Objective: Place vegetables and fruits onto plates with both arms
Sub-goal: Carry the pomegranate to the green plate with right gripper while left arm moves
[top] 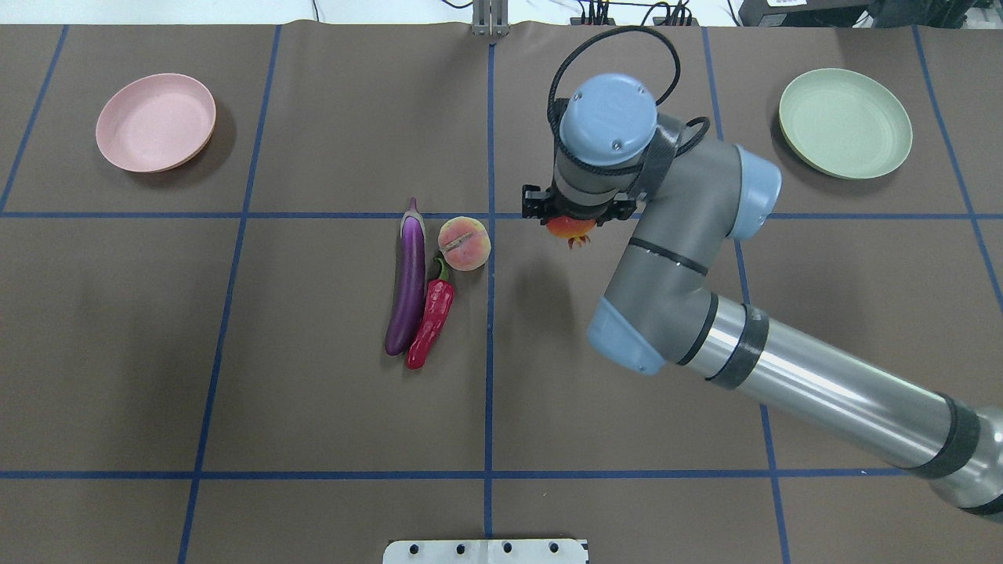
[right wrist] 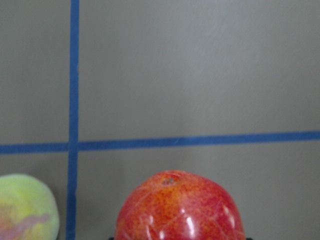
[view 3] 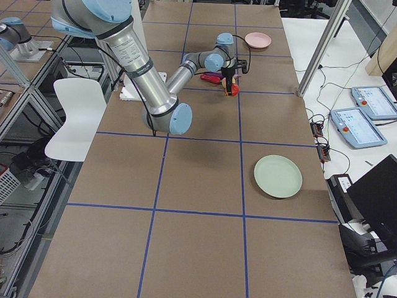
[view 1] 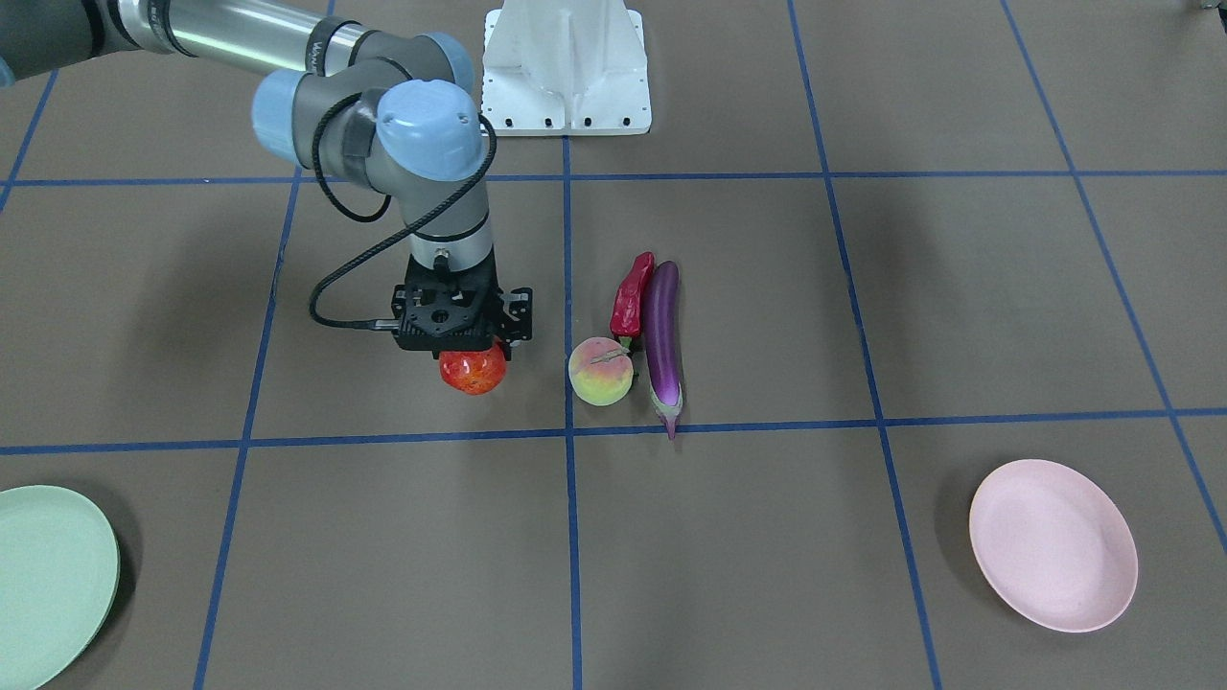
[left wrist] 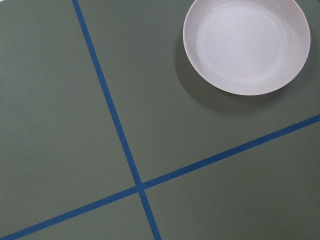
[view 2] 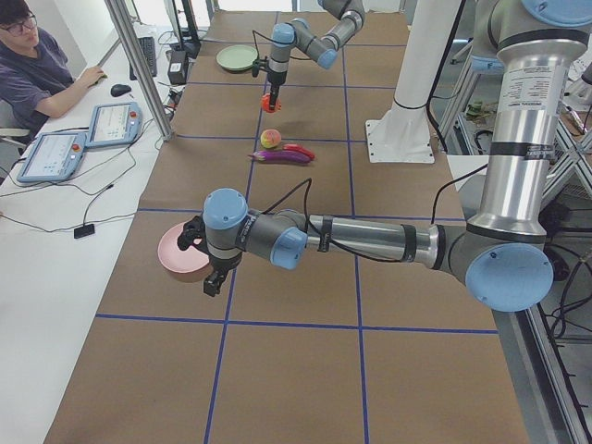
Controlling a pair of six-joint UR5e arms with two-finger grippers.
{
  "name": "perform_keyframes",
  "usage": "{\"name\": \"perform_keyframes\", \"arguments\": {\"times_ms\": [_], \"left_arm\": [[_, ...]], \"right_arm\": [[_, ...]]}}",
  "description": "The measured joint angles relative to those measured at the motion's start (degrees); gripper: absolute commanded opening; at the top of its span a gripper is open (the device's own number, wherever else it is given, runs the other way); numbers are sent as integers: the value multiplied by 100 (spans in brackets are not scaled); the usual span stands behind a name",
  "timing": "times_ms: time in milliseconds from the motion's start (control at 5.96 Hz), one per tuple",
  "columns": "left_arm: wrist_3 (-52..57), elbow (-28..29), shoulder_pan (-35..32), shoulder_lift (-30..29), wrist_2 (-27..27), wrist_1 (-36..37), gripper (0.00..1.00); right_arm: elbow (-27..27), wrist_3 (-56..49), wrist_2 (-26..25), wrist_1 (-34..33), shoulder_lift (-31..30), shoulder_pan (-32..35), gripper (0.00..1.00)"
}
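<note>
progress: 0 of 4 pieces plated, first pick looks underway
right pincer (view 1: 467, 347): clamped on the red-orange ball (view 1: 473, 372), which pokes out under it; the ball is off the desk (view 1: 767, 575)
left pincer (view 2: 211, 274): seen only from the side cam, can't tell if wide or narrow; its wrist view shows no produce
left to do: ball onto a plate, then peach, chili and eggplant, all on the desk
peach (view 1: 601, 372): near the right pincer, on the side toward the robot's left
chili (view 1: 632, 295): just past the peach from the right pincer, lying against the eggplant
eggplant (view 1: 662, 340): farthest of the three from the right pincer
green plate (view 1: 48, 575): empty, well apart from the right pincer, farther out from the robot and to its right
pink plate (view 1: 1053, 546): empty, a good way farther out than the left pincer, well apart from the right one
my read: green plate is the natural drop for the ball, pink suits the left arm's picks
</note>
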Motion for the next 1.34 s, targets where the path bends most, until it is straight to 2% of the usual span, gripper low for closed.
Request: {"name": "perform_keyframes", "arguments": {"times_ms": [335, 671, 1006, 1174, 1342], "left_arm": [[-820, -20, 321, -405, 7, -6, 100], [-2029, -26, 824, -944, 29, 32, 100], [-3404, -48, 1573, -1644, 39, 41, 100], [-4064, -51, 2052, -2053, 113, 52, 100], [-4784, -69, 2494, -2447, 304, 56, 100]], "right_arm": [[219, -1493, 622, 52, -697, 965, 0], [123, -3248, 1326, 59, -1262, 1986, 0], [-500, -4614, 1947, 139, -1427, 2788, 0], [-1027, -4943, 2169, 544, -1421, 3025, 0], [-1747, -5128, 2409, 1243, -1400, 3200, 0]]}}
